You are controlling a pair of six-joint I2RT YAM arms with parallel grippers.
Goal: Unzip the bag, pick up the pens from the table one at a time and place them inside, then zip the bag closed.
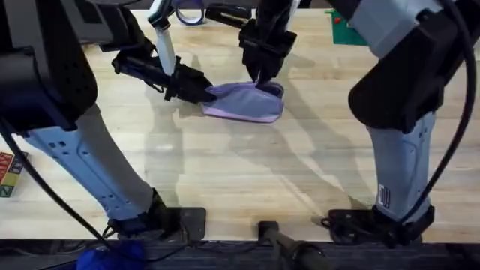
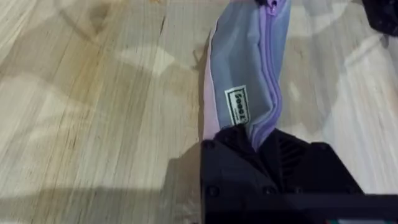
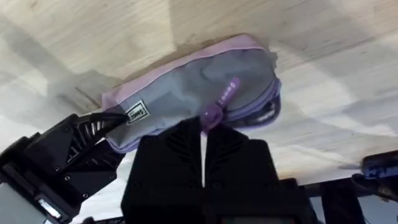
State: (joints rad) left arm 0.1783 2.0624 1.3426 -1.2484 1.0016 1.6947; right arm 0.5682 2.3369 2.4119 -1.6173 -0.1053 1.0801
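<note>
Black fingers of the left gripper point(image 2: 252, 140) pinch one end of the bag point(image 1: 244, 103), right by a small white label whose writing is too tiny to read. Soft and purple, the bag lies near the middle of the table point(image 1: 240, 172), about midway along it, with a zipper running down its length. At the bag's other end, the right gripper point(image 3: 204, 127) is squeezed tight on the purple zipper pull point(image 3: 219, 104).

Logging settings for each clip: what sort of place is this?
Probably a lab workbench: a butcher-block table with two robot arms mounted at its edge, working a purple bag, a tape ring behind.
</note>
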